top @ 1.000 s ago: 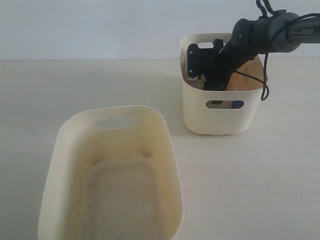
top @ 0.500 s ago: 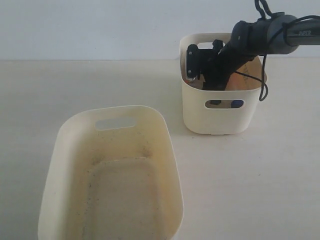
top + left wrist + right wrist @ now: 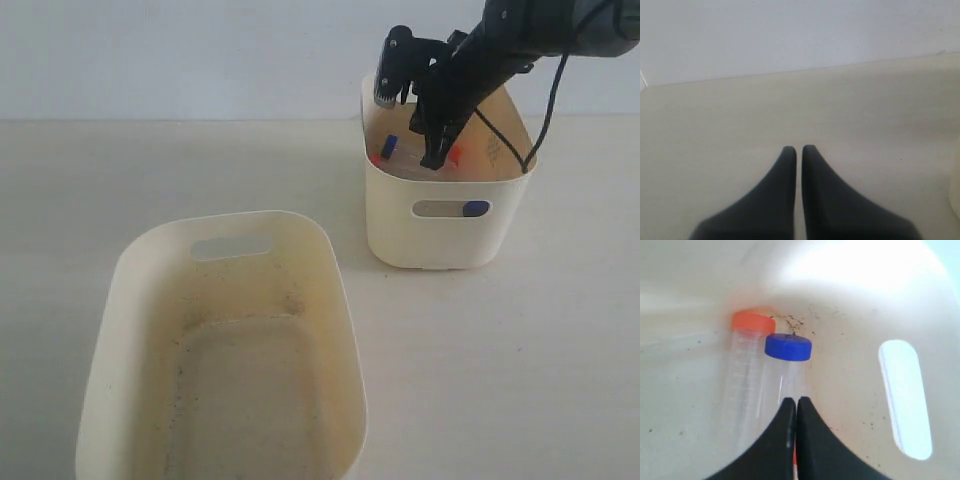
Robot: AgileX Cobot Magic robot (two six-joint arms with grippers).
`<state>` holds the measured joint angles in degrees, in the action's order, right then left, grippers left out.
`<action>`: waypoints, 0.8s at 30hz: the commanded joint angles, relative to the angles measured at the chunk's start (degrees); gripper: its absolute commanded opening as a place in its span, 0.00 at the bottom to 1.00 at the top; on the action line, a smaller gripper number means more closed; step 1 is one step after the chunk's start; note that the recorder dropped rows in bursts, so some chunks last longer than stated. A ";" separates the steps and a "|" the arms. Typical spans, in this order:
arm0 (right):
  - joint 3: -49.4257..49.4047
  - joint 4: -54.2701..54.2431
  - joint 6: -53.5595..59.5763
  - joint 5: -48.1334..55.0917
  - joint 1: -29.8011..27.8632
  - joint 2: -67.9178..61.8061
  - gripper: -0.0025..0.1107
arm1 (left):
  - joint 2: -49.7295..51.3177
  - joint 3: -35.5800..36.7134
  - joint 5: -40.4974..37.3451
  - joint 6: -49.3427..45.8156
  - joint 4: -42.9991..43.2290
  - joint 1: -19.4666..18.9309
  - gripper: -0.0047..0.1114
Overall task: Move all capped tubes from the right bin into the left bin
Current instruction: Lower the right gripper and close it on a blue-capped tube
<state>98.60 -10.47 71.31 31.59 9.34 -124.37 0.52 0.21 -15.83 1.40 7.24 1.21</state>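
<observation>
My right gripper [image 3: 436,160] hangs at the rim of the right bin [image 3: 440,245], fingers pointing down into it. Its jaws [image 3: 796,401] stand shut, tips together. A thin orange-red sliver shows in the slit lower down. Just beyond the tips two capped tubes lie side by side on the bin floor, one orange-capped [image 3: 752,322], one blue-capped [image 3: 788,347]. From outside I see a blue cap [image 3: 391,143], a red cap [image 3: 376,157] and an orange cap [image 3: 455,155] inside, and blue [image 3: 476,208] through the handle slot. The left bin [image 3: 330,290] holds no tubes. My left gripper [image 3: 796,148] is shut over bare tabletop.
The right bin's oval handle slot [image 3: 905,400] lies close beside my right fingers. A cable [image 3: 530,140] from the right arm drapes over that bin's right rim. The beige tabletop [image 3: 500,360] runs between and around both bins, with a pale wall behind.
The right gripper has risen from deep in the right bin to its rim, and its jaws have closed. The caps inside have come into sight.
</observation>
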 commanded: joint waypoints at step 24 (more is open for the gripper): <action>0.03 -0.99 -1.85 -12.49 -0.21 -11.21 0.47 | 0.01 -0.21 0.85 0.66 -0.64 -0.06 0.08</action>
<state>99.19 -12.56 69.35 18.19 9.66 -133.12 0.52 0.21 -15.83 1.40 7.24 1.21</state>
